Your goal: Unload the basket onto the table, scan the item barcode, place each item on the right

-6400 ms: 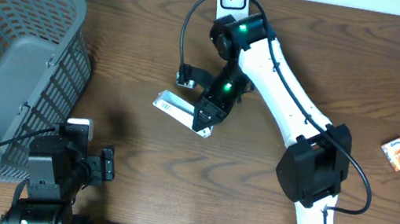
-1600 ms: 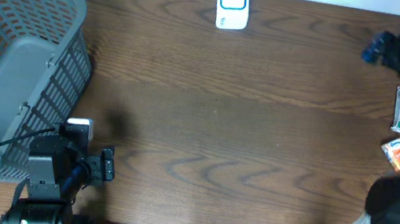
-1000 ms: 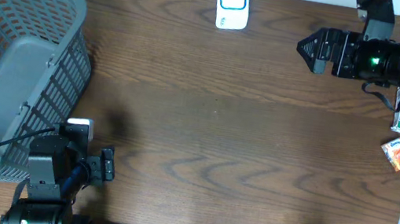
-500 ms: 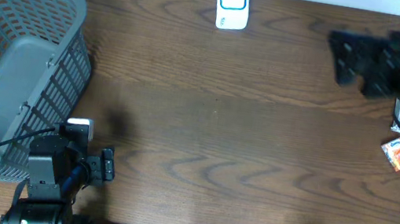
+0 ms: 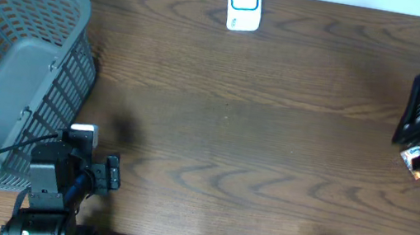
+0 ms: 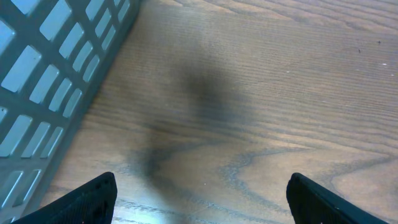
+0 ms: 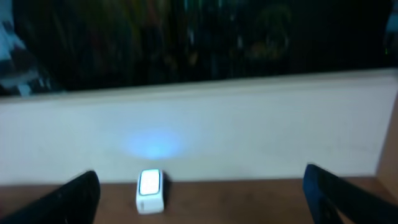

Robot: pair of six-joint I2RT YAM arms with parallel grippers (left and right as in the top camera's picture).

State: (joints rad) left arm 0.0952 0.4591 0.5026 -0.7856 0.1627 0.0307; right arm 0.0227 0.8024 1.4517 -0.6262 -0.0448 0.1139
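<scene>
Scanner (image 5: 243, 4), screen lit. Left gripper (image 6: 202, 186) wide, empty, well to scanner's near left. Right gripper (image 7: 200, 186) wide, empty, well right of scanner.

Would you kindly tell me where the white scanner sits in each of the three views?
Overhead: the scanner is at top centre, at the far edge of the table.
Left wrist: not in it; only the basket and table show.
Right wrist: the scanner is low, left of centre, glowing before a pale wall.
Shared landmark: the brown table, seen in all three views.
</scene>
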